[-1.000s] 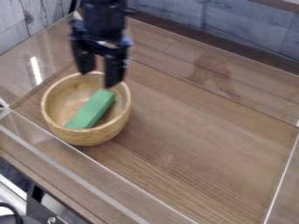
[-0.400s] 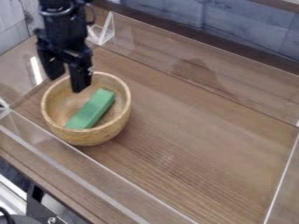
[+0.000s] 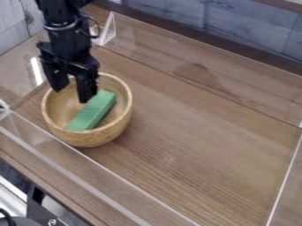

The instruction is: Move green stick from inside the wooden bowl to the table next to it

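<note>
From where I stand, a broad brown wood-grain table (image 3: 200, 132) fills most of the single camera view, with clear acrylic walls (image 3: 48, 139) along its edge at the near left corner. The wooden bowl (image 3: 116, 131) sits on it toward the left, round, pale and thick-rimmed, and inside lies the green stick (image 3: 91, 111), flat and slanting, one end toward the far right side of the bowl, the other toward the near left. The dark fingers (image 3: 72, 91) are spread wide over the bowl's far left part, and I see nothing gripped between them. The stick looks light and stiff to me, something that won't bend or crush under a firm squeeze, though its smooth faces might let it slip or swivel if caught off-centre. I'd take it across its narrow width, near the middle of its length, one finger along each long side, so that it rises level. The fingers need to shift over it and turn to its slant first; the curved wall could get in their way, and a pinch near one end would probably let the other droop against the rim.
</note>
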Available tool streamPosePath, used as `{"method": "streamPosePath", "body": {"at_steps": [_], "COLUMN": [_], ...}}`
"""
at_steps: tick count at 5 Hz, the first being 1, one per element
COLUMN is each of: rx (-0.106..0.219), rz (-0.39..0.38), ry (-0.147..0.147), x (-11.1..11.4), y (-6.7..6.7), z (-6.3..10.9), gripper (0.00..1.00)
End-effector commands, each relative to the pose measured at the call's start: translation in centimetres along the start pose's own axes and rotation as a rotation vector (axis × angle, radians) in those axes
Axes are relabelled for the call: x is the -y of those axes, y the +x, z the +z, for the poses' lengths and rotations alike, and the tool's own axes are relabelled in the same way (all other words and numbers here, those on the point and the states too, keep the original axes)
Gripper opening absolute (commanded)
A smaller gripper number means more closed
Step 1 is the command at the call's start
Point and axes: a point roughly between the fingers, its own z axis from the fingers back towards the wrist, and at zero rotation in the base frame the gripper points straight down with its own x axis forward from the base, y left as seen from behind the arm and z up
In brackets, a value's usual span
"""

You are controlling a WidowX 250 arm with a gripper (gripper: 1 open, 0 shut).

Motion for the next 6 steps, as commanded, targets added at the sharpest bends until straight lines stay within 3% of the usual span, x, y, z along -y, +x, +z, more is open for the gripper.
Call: {"method": "streamPosePath", "body": {"at_steps": [1,2,4,6], "rx": [0.028,0.034,0.044,0.044], "rz": [-0.030,-0.060,0.035,0.014], "ry": [0.016,0.019,0.015,-0.031], "x": [0.2,0.4,1.3,1.8], "y": [0.0,-0.2,0.5,0.6], "z": [-0.6,-1.6,-4.1,-1.1], "gripper": [1.00,1.00,1.00,1.00]}}
